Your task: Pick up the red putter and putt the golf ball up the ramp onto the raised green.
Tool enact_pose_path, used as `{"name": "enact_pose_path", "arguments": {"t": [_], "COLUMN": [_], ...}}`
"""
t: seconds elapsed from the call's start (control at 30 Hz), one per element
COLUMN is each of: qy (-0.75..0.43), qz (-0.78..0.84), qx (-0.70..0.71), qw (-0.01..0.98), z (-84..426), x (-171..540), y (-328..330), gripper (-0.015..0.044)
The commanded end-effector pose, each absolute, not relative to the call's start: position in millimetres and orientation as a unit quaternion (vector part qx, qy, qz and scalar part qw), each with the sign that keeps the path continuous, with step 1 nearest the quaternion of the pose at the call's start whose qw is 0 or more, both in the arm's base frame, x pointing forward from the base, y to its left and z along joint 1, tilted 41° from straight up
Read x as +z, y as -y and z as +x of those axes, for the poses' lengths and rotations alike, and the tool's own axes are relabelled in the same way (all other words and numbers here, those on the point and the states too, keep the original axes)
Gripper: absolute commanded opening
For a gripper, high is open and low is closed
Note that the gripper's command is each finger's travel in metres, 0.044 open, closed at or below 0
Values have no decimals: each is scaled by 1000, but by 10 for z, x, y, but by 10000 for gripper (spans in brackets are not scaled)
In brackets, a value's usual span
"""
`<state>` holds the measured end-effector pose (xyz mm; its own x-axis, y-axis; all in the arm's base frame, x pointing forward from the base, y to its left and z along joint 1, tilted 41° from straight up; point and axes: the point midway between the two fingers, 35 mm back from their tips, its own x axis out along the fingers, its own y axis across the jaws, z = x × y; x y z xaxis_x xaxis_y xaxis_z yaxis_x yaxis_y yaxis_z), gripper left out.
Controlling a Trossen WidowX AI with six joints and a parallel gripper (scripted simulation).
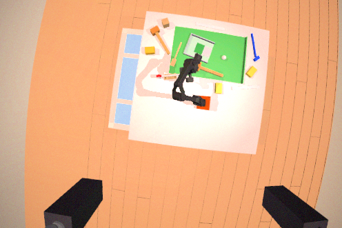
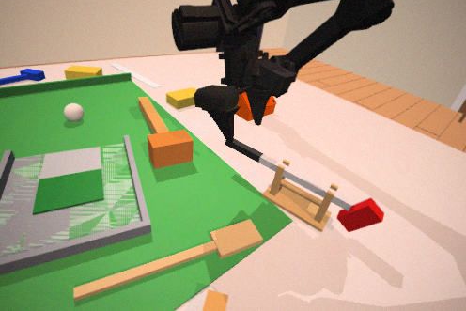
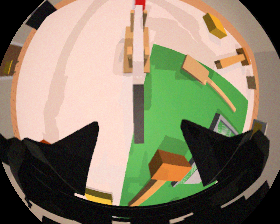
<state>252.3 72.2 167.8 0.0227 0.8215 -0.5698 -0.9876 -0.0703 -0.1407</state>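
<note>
1. Your pincer (image 2: 241, 123) is spread wide with nothing in it, both dark tapered fingers hanging either side of the putter's grip end.
2. The red putter (image 2: 301, 182) lies across a small wooden stand (image 2: 301, 196) on the pale desk (image 2: 376, 149), just off the near right edge of the green mat (image 2: 197, 196).
3. In the exterior view its long axis runs diagonally: black grip up-left under the pincer, blocky red head (image 2: 361, 215) down-right, held up clear of the desk past the stand.
4. In the wrist view the shaft runs straight away from you, grip near, red head (image 3: 140, 2) far.
5. The shaft looks like smooth grey metal with a black handle section, and the head is a chunky red wedge.
6. The stand is a flat plank with two pairs of upright pegs cradling the shaft.
7. The golf ball (image 2: 73, 112) is small, white and round, sitting on the mat's far left part, well apart from the putter.
8. The raised green (image 2: 68, 191) is a flat square patch inside a grey frame (image 2: 136, 173).
9. An orange wooden mallet (image 2: 164, 137) lies on the mat between the ball and the pincer.
</note>
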Motion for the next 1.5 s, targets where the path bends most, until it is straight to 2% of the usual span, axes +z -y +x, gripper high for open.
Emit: {"name": "enact_pose_path", "arguments": {"t": [0.0,1.13,1.47], "qy": [-152,-150,-151], "qz": [-267,-266,-269], "qx": [683,683,682], "qw": [663,663,663], "z": [2527,2554,2556], "x": [1628,1177,1196], "y": [-784,-1190,-1163], "gripper": [440,440,177]}}
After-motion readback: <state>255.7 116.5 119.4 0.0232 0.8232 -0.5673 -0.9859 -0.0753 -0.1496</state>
